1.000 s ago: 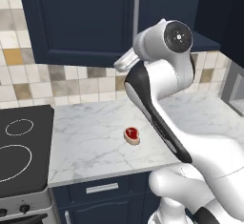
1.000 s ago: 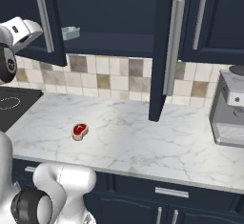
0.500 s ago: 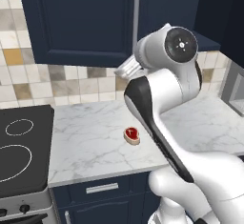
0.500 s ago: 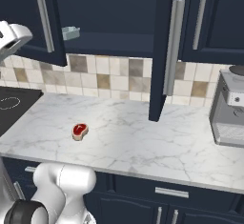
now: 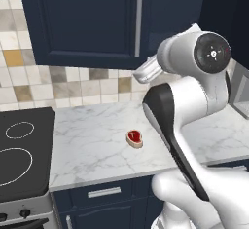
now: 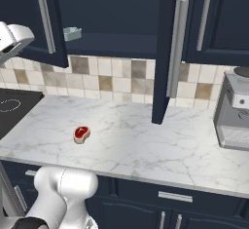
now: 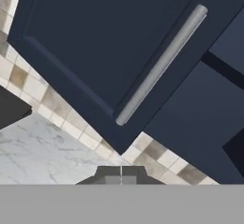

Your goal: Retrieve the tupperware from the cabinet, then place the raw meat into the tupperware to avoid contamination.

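Reaching for the tupperware (image 6: 72,33), upper left on the open cabinet (image 6: 112,13) shelf, expect light, slick plastic; pinch one wall. Your claw (image 7: 121,176) is closed, holding nothing. The raw meat (image 6: 81,133), soft and slippery, lies lower left on the table (image 6: 160,150).

Kitchen: navy cabinet (image 6: 165,47), tile backsplash (image 6: 116,79), stove (image 5: 22,150), marble counter (image 6: 146,145).

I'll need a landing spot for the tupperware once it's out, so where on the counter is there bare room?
The marble counter is bare from the raw meat across to the grey appliance on the right, and between the meat and the stovetop. It is tightest under the open cabinet door, whose lower edge hangs low over the counter.
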Tool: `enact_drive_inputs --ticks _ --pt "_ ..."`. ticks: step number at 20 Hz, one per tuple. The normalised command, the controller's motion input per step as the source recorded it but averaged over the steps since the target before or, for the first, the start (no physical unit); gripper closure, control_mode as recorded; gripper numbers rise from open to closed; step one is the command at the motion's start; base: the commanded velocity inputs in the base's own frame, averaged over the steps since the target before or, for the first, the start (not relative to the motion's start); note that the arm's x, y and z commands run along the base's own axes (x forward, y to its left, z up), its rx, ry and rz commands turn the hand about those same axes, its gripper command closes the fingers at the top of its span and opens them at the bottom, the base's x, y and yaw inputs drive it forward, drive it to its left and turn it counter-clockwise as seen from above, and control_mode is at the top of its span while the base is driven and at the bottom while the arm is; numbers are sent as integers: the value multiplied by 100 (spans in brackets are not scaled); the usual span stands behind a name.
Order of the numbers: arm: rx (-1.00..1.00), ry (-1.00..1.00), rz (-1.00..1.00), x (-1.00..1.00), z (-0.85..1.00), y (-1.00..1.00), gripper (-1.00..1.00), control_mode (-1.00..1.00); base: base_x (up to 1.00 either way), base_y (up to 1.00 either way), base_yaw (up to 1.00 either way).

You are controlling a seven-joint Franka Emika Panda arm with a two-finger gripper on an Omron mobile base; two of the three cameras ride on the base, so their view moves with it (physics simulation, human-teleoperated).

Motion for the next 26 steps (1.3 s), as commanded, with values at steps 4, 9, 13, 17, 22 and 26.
enact_drive_inputs --ticks 4,9,13,17,22,26 --pt "0 0 -4 -15 13 -25 -100 -100 0 0 0" --pt "0 0 -5 -11 10 -26 -100 -100 0 0 0" --pt "-6 -2 -3 0 -2 -35 -100 -100 0 0 0" --pt "-7 -9 0 0 -5 -38 -100 -100 0 0 0" --pt "-4 -20 7 0 -2 -44 -100 -100 0 0 0" --pt "-2 -25 16 0 0 -38 -100 -100 0 0 0"
